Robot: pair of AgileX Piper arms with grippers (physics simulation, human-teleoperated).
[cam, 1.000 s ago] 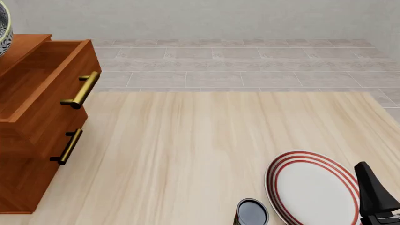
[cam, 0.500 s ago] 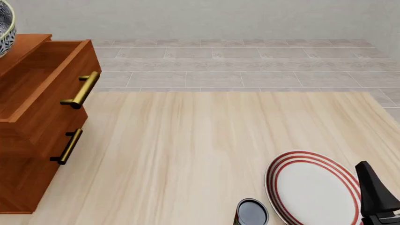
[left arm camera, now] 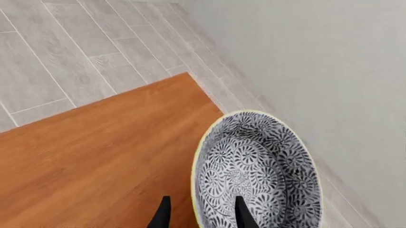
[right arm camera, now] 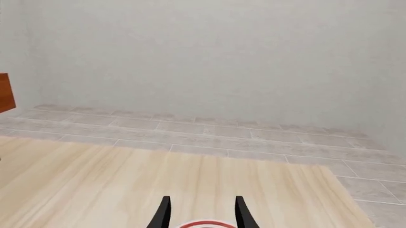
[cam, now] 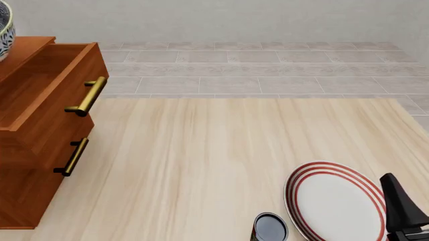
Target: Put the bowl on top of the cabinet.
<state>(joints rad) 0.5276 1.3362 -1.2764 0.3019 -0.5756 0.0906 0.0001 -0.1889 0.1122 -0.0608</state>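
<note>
The bowl [left arm camera: 254, 171], white with a dark floral pattern and a pale rim, is over the far corner of the reddish-brown cabinet [left arm camera: 95, 156]. In the front view only a sliver of the bowl [cam: 5, 30] shows at the left edge, above the cabinet [cam: 40, 125] top. My left gripper [left arm camera: 201, 216] is open, with one finger outside the bowl's rim and one inside; whether they touch it cannot be told. My right gripper [right arm camera: 201, 213] is open and empty, low over the table's front right.
The cabinet's top drawer [cam: 47, 85] stands pulled out, its brass handle [cam: 87, 95] jutting toward the table. A white plate with red rings [cam: 335, 201] and a small dark can [cam: 270, 228] lie at the front right, next to my right arm [cam: 402, 208].
The bowl's visible sliver at the front view's left edge has shifted slightly. The right arm has barely moved.
</note>
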